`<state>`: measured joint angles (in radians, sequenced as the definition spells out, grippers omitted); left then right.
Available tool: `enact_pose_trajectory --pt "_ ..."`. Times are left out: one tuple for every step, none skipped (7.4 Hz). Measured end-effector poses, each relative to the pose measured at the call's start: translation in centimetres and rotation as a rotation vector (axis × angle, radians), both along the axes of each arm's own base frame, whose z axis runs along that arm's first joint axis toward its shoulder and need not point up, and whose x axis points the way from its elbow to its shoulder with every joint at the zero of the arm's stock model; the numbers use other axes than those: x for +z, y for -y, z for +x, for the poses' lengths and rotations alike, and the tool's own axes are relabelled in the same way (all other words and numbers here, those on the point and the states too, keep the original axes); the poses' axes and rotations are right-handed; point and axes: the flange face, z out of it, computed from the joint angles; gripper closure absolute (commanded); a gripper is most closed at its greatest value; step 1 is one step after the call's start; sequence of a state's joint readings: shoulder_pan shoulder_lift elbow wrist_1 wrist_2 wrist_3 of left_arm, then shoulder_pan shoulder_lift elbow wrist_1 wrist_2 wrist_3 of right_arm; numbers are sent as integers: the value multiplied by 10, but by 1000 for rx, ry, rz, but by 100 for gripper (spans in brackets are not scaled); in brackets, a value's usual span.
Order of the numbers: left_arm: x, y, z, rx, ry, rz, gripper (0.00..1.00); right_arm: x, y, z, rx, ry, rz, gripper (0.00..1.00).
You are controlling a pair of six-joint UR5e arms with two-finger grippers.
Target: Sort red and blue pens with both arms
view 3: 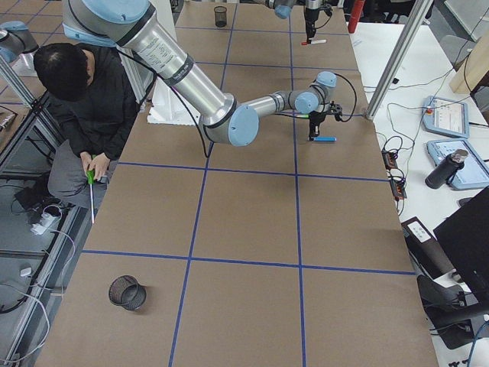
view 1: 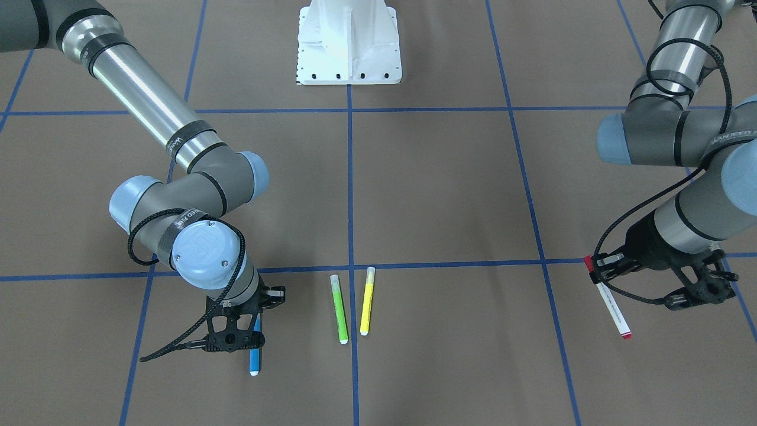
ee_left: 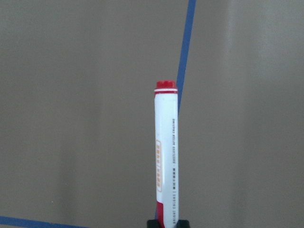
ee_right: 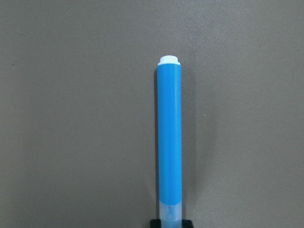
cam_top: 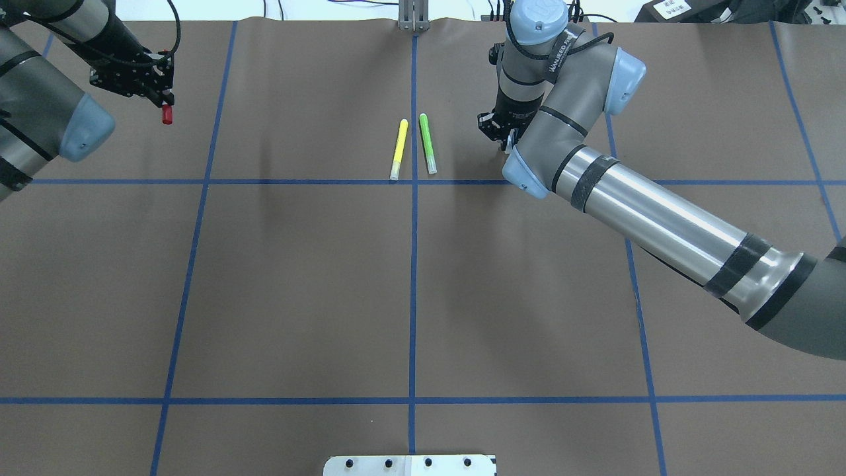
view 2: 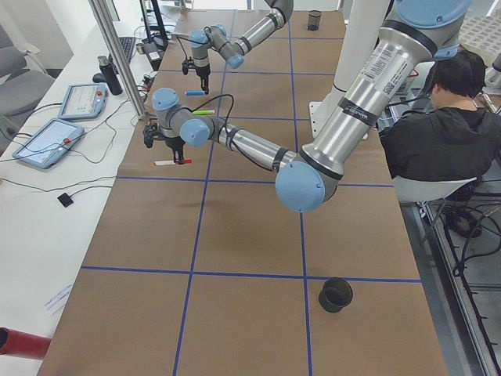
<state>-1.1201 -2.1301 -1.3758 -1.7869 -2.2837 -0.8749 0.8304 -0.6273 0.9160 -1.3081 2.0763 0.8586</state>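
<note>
While both pens are gripped, looks like carry time

Right gripper (ee_right: 169, 224) clamps blue pen (ee_right: 169, 137) near green marker (view 1: 339, 307), left gripper (ee_left: 168, 223) clamps red pen (ee_left: 166, 156) well apart opposite. Next: place, release.

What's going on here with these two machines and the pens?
Pens are being sorted by colour. The left arm's tool grips the red pen by its cap end, and the right arm's tool grips the blue pen. A green marker and a yellow marker lie side by side between them, untouched.
</note>
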Motion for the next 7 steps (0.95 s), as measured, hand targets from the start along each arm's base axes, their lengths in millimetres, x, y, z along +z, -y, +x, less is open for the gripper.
enact_pose_trajectory --pt "4 -2 -11 5 -6 5 100 -7 6 10 5 9 13 100" --pt "8 -8 -24 17 -8 11 100 -15 13 23 11 18 29 100" --pt "13 -16 -43 14 -5 8 100 -19 20 38 20 19 40 100" --pt "17 -26 -66 2 6 -3 100 -18 26 56 22 6 51 100" --pt "23 -40 -94 0 29 -9 100 -10 30 80 1 -28 68 100" --pt "38 -54 -134 10 65 1 100 6 33 111 -37 -71 93 100" --pt "62 -68 -181 24 106 24 100 25 35 142 -68 -109 107 100"
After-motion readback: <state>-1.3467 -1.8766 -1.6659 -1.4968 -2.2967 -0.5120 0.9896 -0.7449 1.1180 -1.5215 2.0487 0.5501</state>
